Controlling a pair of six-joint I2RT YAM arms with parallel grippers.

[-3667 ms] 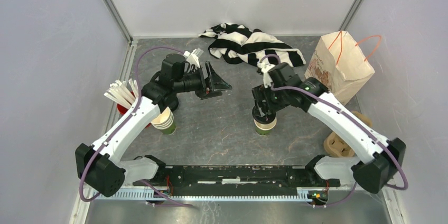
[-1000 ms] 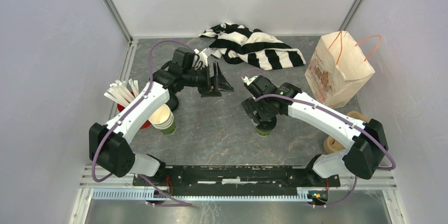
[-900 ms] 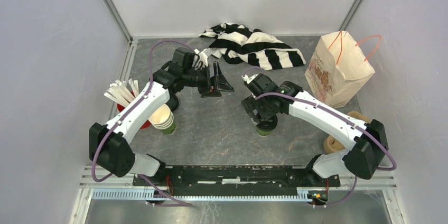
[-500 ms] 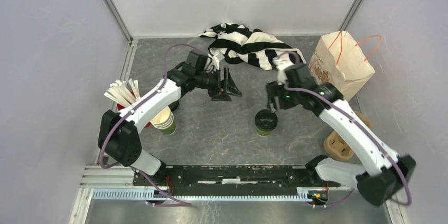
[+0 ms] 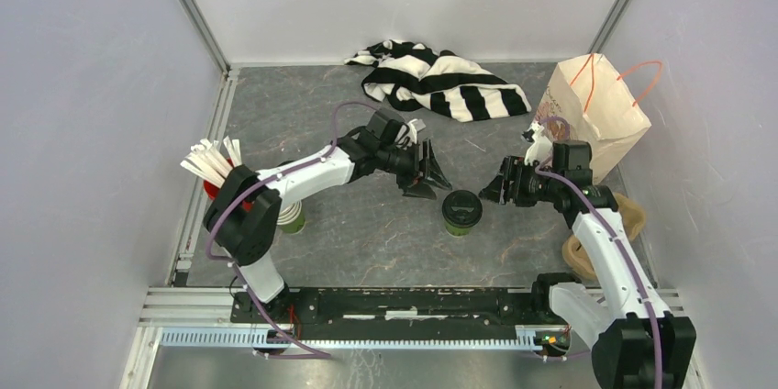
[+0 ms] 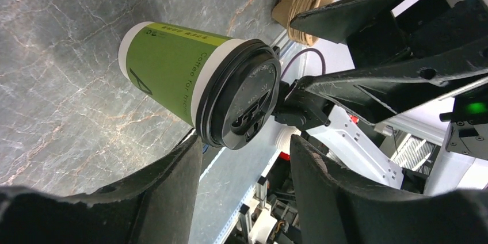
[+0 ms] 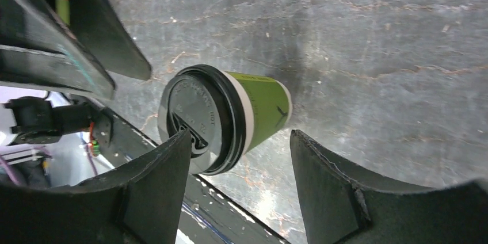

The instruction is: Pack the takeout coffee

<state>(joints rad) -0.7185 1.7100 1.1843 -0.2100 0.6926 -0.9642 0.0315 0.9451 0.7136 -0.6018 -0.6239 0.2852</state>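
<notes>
Takeout coffee point(image 5: 461, 212) stood upright on the grey table point(image 5: 367, 242), a little right of the middle, its black lid point(image 5: 461, 205) seated on the green paper cup. The left hand point(image 5: 427, 179) lay just to the cup's left, low over the table, with its two fingers spread apart and nothing between them. The right hand point(image 5: 501, 187) faced it from the cup's other side, likewise spread wide and empty. Neither hand touched the cup, so the coffee sat between the two open hands with a gap on either side. In the left wrist view the cup appeared beyond the parted fingertips, lid toward the camera, with the right hand's dark fingers behind it. In the right wrist view the cup showed in the opening between that hand's own fingers, with the left hand's fingers at the upper left. At the back of the table lay a crumpled black-and-white striped cloth point(image 5: 440, 77). A brown paper bag point(image 5: 587, 118) with orange handles stood upright at the far right, well apart from the coffee. A cardboard cup carrier point(image 5: 596, 244) lay nearer, below the bag and partly behind the right arm. On the left, a stack of green cups point(image 5: 292, 217) stood partly hidden by the left arm, beside a red holder of white sticks point(image 5: 210, 165).
</notes>
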